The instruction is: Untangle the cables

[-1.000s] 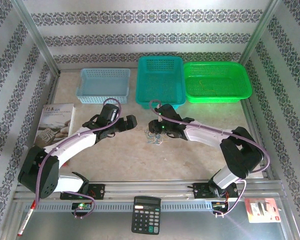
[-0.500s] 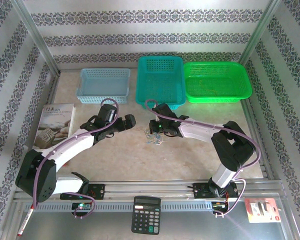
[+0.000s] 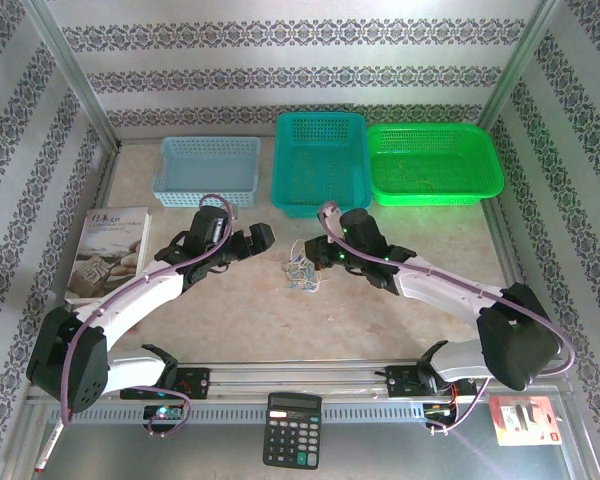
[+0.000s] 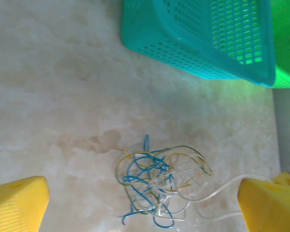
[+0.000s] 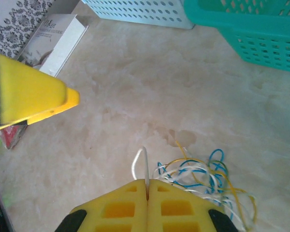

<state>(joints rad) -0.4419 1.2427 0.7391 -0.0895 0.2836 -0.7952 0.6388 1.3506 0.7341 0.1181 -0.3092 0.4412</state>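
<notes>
The cables are a small tangle of thin blue, white and yellowish wires lying on the marble tabletop in front of the teal basket. In the left wrist view the cables lie between and ahead of the wide-apart yellow fingers of my left gripper, which is open and touches nothing. My right gripper is shut on a white cable, whose short loop sticks out past the fingertips. The rest of the tangle lies just beside it. From above, the right gripper sits at the tangle's right edge and the left gripper a little to its left.
Three baskets stand along the back: pale blue, teal and green. A book lies at the left. A calculator sits on the front rail. The teal basket's corner is close behind the tangle.
My right gripper closed on the white cable and its arm swung its elbow out to the right, drawing the gripper up. The left gripper stayed open and shifted a little.
</notes>
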